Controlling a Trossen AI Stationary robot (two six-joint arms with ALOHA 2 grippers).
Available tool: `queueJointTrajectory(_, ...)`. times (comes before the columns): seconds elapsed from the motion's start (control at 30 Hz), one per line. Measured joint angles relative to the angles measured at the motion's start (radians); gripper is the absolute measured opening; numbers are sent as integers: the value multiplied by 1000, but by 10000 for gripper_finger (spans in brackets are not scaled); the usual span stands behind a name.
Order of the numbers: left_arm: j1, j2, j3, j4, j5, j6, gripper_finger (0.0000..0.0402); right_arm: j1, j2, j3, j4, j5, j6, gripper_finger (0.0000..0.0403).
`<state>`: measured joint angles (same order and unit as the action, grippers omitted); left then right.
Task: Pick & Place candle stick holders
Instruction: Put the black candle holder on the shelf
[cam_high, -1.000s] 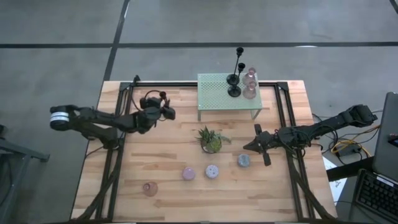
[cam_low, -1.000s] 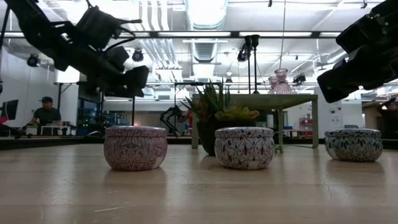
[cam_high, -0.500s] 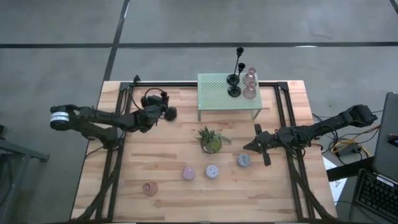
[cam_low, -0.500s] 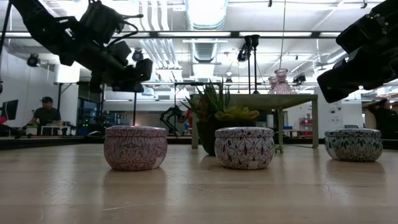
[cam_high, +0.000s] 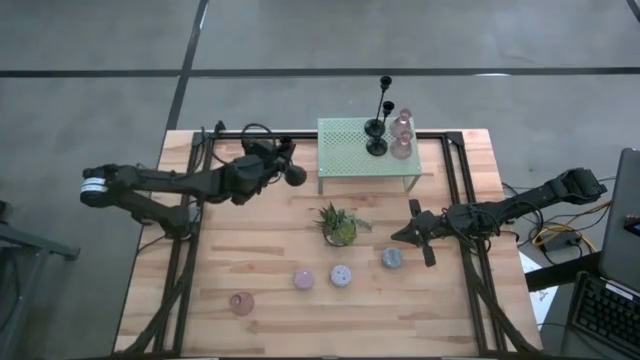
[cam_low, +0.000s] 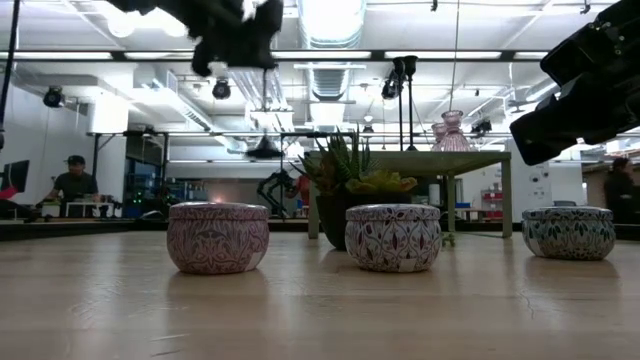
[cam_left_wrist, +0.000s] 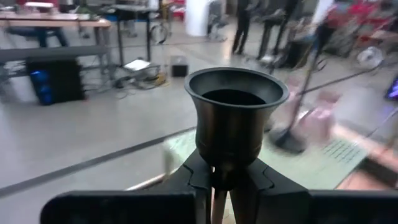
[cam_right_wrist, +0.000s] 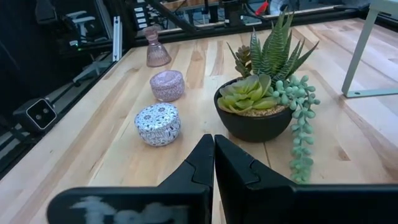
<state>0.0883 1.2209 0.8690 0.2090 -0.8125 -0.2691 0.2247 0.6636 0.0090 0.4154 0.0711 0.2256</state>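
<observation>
My left gripper is high above the table's far left part, left of the pale green mesh rack, and shut on a slim black candlestick. Its cup stands just above my fingers in the left wrist view. Two more black candlesticks and pink glass holders stand on the rack. Pink, lilac and blue round holders sit on the table near the front. My right gripper is shut and empty, just right of the blue holder. My left gripper pinches the candlestick's stem between its two fingers, right below the cup. The fingers come roughly level from the table's left and lie across the stem. The candlestick hangs upright below the fingers, its round base lifted clear of the table.
A spiky green plant in a dark pot stands at the table's middle, between the rack and the row of holders. A pink glass holder stands at the near left. Black frame rails run along both table sides.
My left gripper has risen a good deal and gone toward the table's far right, toward the rack, closing on the candlestick. The candlestick has gone up with it, still upright, its base now well above the table.
</observation>
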Motion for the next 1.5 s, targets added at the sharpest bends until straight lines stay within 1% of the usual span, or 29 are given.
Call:
queueJointTrajectory(0.07, -10, 0, 48, 1, 48, 7, 31, 0, 0, 0, 0, 0, 0, 9)
queueJointTrajectory(0.13, -19, 2, 80, 0, 71, 6, 31, 0, 0, 0, 0, 0, 0, 9)
queueJointTrajectory(0.33, -46, 46, 161, 1, 71, 5, 31, 0, 0, 0, 0, 0, 0, 9)
queueJointTrajectory(0.6, -51, 173, 261, -1, 82, 3, 31, 0, 0, 0, 0, 0, 0, 9)
queueJointTrajectory(0.83, -52, 285, 363, -2, 150, 14, 32, 0, 0, 0, 0, 0, 0, 9)
queueJointTrajectory(1.0, -54, 350, 431, -1, 173, 39, 32, 0, 0, 0, 0, 0, 0, 9)
queueJointTrajectory(1.13, -54, 385, 465, -3, 213, 49, 32, 0, 0, 0, 0, 0, 0, 9)
queueJointTrajectory(1.5, -58, 421, 493, -3, 239, 35, 32, 0, 0, 0, 0, 0, 0, 9)
